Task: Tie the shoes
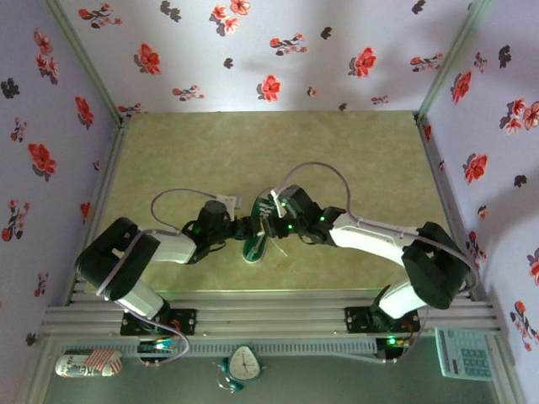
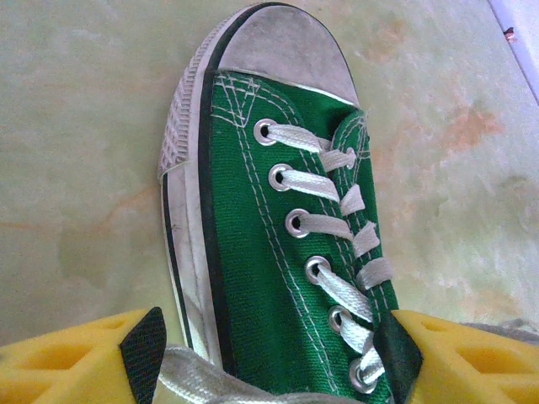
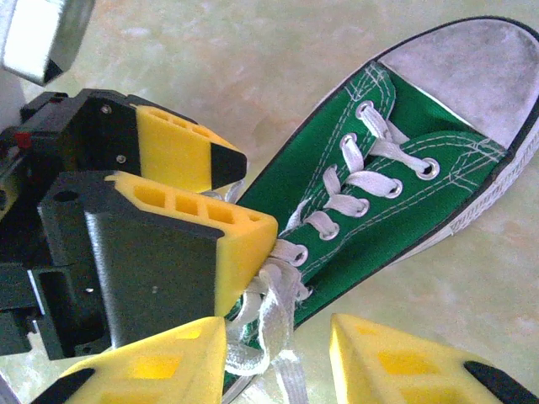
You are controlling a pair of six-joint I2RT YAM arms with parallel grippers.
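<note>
– Aluminium rail (image 1: 269, 318) at the near edge. What's on the ledge below it?
– Striped can (image 1: 88, 364) at left, small clock (image 1: 244, 363) in the middle, calculator (image 1: 461, 353) at right. Both arm bases sit on the rail.
– Sneaker?
– Green sneaker (image 1: 255, 241) lies sole down on the desk (image 1: 354, 160), roughly mid-width, in the nearer half, right between the two wrists.
– Left jaws?
– Wide open, straddling the ankle end. Left wrist view: one yellow finger (image 2: 67, 362) each side, white toe cap (image 2: 282, 50) pointing away from the camera. Sliver of desk shows between one pad and the sole rim. The other pad overlaps the canvas, can't tell if it touches. Nothing visibly clamped.
– Right jaws?
– Part open, just beside the left jaws, over the same end of the sneaker. Right wrist view: loose lace ends (image 3: 271, 324) lie in the gap. Gap is wider than the lace, so not pinched.
– Lacing?
– White laces (image 2: 324, 220) cross through the metal eyelets up to the toe cap. Ends bunched at the ankle opening.
– Beyond that?
– Bare mottled beige-green desk, then pale walls (image 1: 278, 42) printed with red flowers on three sides.
</note>
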